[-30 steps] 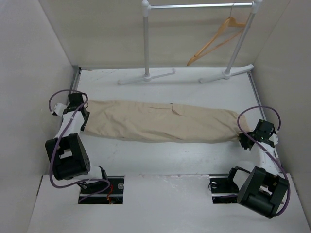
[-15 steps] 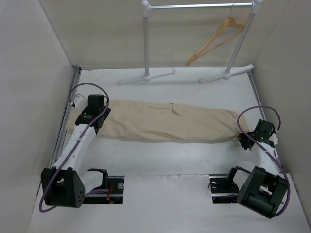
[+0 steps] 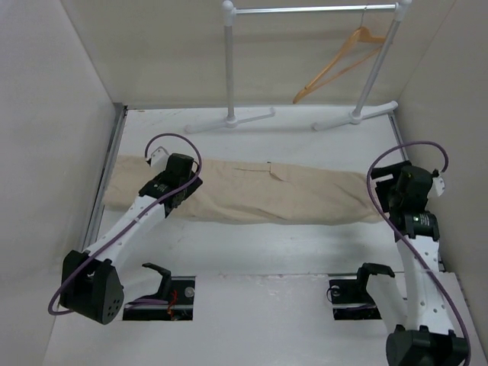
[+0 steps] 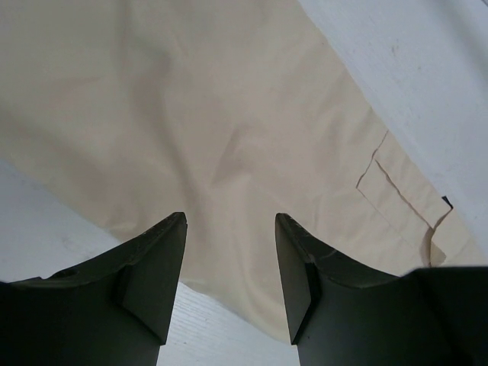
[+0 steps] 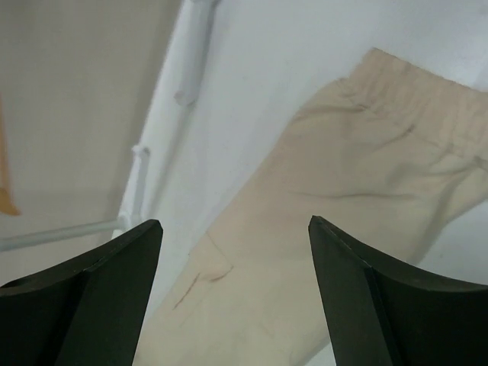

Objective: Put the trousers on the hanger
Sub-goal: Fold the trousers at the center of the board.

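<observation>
The beige trousers (image 3: 267,191) lie stretched flat across the table, left to right. My left gripper (image 3: 181,177) hovers over their left part. In the left wrist view it (image 4: 230,221) is open, with only cloth (image 4: 229,114) below and nothing between the fingers. My right gripper (image 3: 398,187) hangs above the trousers' right end. In the right wrist view it (image 5: 235,225) stands wide open over the cloth (image 5: 343,191), holding nothing. The wooden hanger (image 3: 339,65) hangs tilted from the rail at the back right, far from both grippers.
A white garment rail (image 3: 309,9) stands at the back on two posts, its feet (image 3: 229,122) resting on the table's far edge. White walls close in the left, right and back sides. Bare table shows in front of the trousers.
My left gripper has moved right from the trousers' left end to over the leg. My right gripper has opened, let go of the right end and lifted.
</observation>
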You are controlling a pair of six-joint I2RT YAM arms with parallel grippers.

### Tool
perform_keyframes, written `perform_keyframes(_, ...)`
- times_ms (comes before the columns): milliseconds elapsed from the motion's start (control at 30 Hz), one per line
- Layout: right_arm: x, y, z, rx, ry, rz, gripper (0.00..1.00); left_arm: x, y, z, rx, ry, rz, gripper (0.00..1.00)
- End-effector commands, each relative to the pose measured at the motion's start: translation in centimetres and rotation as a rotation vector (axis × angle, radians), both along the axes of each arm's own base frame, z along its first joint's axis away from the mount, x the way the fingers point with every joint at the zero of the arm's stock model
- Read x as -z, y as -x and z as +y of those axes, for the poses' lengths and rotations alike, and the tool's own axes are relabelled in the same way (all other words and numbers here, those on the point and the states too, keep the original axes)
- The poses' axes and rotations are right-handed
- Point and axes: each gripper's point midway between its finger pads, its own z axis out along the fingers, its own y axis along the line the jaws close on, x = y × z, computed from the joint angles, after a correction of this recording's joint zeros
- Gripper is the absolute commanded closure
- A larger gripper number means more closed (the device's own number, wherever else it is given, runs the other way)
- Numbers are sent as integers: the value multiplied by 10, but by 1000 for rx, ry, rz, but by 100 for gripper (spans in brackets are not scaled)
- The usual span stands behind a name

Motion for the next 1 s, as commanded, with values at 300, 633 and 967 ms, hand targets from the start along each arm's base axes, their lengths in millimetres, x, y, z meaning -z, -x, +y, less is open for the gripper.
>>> perform_keyframes(300, 158, 43, -71, 281, -151, 257, 17, 0, -14, -25, 93, 51, -23, 52)
perform_keyframes(633, 182, 16, -87, 262, -169, 294, 19, 6, -16, -31, 118, 47, -4, 52)
perform_keyframes(967, 197, -1, -81, 266, -196, 310, 75, 9, -15, -21, 85, 45, 2, 52)
